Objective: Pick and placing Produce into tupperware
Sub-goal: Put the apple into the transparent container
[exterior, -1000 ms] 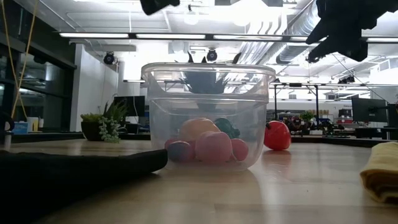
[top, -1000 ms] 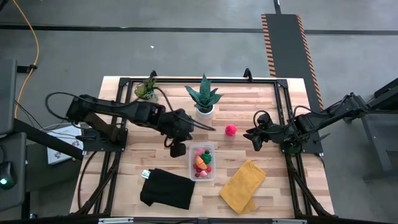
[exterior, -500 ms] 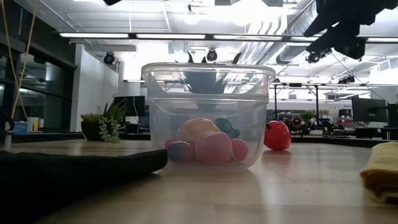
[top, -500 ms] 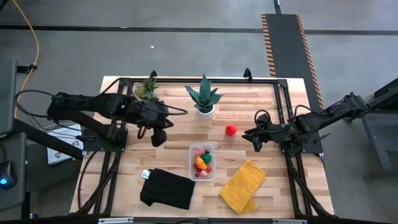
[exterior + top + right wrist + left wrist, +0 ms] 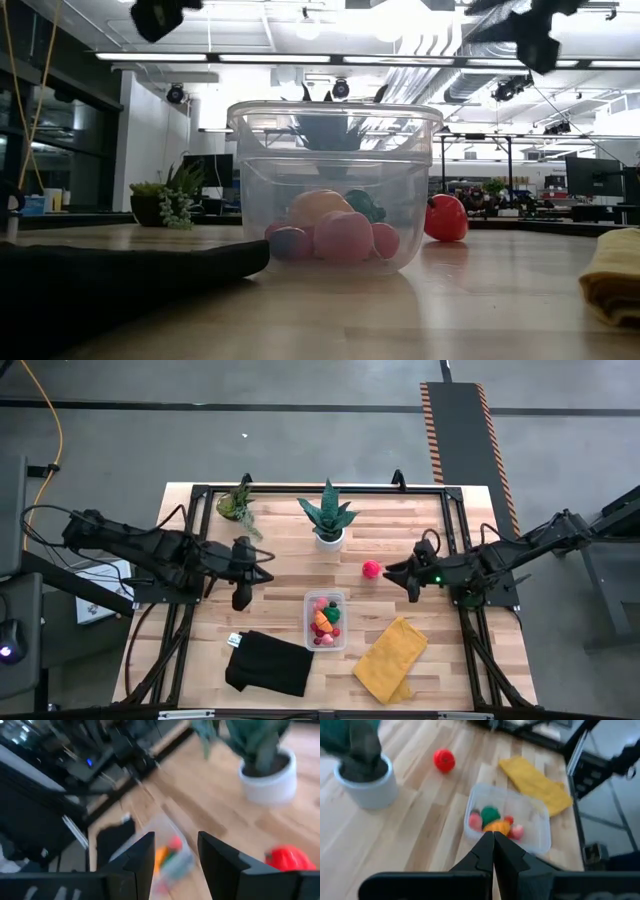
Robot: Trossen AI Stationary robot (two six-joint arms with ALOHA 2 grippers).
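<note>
Wooden planks make up your work surface, with a grey shop floor all around it, and the clear tupperware (image 5: 326, 621) sits near the middle of the table (image 5: 400, 530) with several pieces of produce (image 5: 324, 619) already inside. One red piece (image 5: 371, 569) lies alone on the bare wood, between the white-potted plant (image 5: 328, 520) and your right gripper (image 5: 411, 579), apart from the container. Your right gripper hovers just beside it with its fingers (image 5: 141, 859) spread and nothing between them. Your left gripper (image 5: 239, 597) is pressed together, empty, and off to the left of the container. Expect the red piece to be light, rounded and smooth, so it will likely roll or squirt out if you pinch off-centre. Take it across its widest part, coming down from above, and close gently. The container looks light too, so a nudge against its wall may slide it.
</note>
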